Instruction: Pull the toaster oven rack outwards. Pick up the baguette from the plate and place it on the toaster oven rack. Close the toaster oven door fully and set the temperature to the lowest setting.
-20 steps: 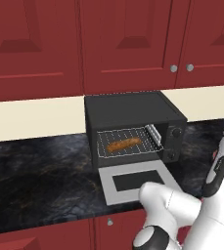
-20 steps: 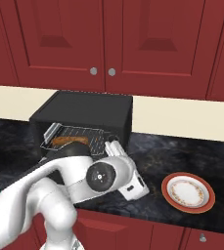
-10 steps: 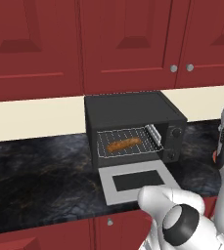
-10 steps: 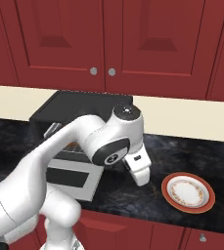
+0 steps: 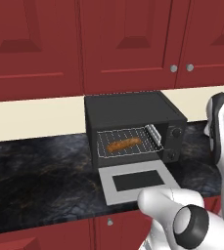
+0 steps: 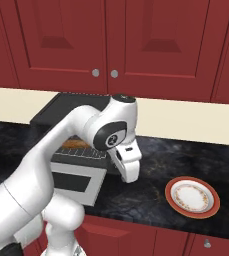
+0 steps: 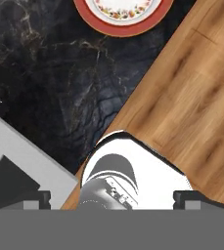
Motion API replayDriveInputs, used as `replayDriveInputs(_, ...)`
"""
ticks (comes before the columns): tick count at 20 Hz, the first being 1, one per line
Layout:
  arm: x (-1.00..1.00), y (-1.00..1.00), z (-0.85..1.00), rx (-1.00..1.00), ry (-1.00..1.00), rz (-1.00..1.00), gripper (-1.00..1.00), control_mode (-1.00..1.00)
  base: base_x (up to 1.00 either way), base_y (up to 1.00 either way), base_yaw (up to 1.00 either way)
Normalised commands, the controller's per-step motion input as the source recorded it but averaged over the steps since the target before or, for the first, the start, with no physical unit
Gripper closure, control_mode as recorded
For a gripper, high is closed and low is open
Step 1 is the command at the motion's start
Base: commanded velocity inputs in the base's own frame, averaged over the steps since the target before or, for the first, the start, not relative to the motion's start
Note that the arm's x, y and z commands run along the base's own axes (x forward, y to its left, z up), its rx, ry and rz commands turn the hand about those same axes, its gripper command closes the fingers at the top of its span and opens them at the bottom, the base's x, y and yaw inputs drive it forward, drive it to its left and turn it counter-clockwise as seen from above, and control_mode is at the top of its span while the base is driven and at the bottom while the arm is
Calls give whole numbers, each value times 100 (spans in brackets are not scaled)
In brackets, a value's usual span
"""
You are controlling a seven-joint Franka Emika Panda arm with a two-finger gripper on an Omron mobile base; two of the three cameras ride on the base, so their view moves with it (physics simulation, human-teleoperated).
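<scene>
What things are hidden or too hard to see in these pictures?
- Toaster oven, right base view: the white arm covers its front, so the knobs and part of the baguette are blocked there.
- Knobs, left base view: too small to read any setting.
- Plate, hand view: cut off by the top edge.
- Toaster oven door, hand view: cut off by the left edge and the bottom band.
</scene>
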Motion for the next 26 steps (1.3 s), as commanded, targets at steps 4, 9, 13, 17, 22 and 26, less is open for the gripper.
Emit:
replayDriveInputs(4, 0, 7, -24, 8, 7, 0, -100, -100, 0, 0, 0)
replayDriveInputs(9, 0, 0, -30, 18, 1, 0, -100, -100, 0, 0, 0)
replayDriveInputs(13, 0, 0, -16, 16, 1, 0, -100, -100, 0, 0, 0)
replayDriveInputs(17, 1, 0, -12, 7, 0, 0, -100, -100, 0, 0, 0)
replayDriveInputs(22, 8, 12, -10, 1, 0, 0, -100, -100, 0, 0, 0)
replayDriveInputs(26, 14, 18, -14, 0, 0, 0, -100, -100, 0, 0, 0)
